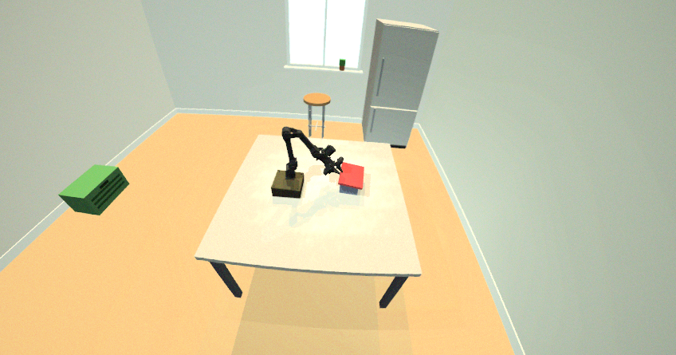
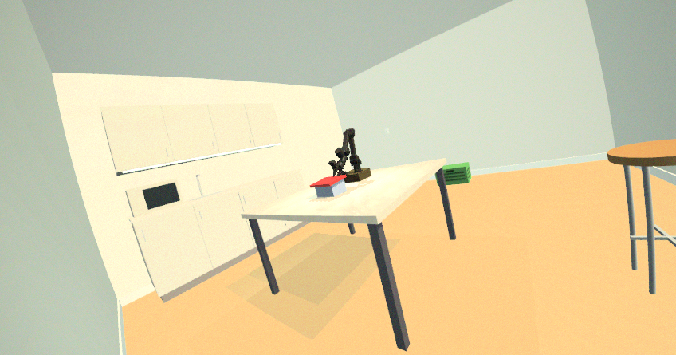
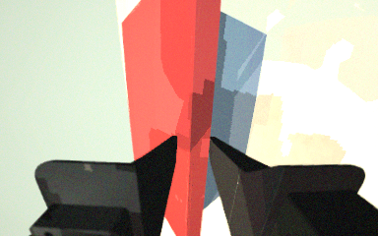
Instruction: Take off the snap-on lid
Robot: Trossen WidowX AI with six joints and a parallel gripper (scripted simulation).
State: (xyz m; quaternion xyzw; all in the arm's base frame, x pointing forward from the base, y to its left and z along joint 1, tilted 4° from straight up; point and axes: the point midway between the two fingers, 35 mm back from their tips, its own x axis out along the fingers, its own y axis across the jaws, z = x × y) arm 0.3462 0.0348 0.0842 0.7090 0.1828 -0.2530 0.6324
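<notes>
The room holds a tall grey refrigerator (image 1: pixel 398 81) against the far wall, beside a bright window (image 1: pixel 325 29) with a small potted plant (image 1: pixel 342 64) on its sill. A run of pale cabinets (image 2: pixel 198 180) lines the opposite wall. A white table (image 1: pixel 308 238) on dark legs stands mid-floor on the orange flooring. A round wooden stool (image 1: pixel 316 99) stands between the table and the window, and a green crate (image 1: pixel 93 188) sits on the floor near the left wall.

On the table, the black arm (image 1: pixel 303 145) rises from a dark square base (image 1: pixel 288 183) and reaches down toward the storage box (image 2: pixel 331 190), a blue-grey box standing on the table top beside the base. The red lid (image 1: pixel 351 175) sits over the box and lies flat on it.

The gripper (image 3: pixel 192 144) is clamped on the lid's near edge. In the wrist view the red panel passes between the two dark fingers, with the blue box wall visible just behind it.
</notes>
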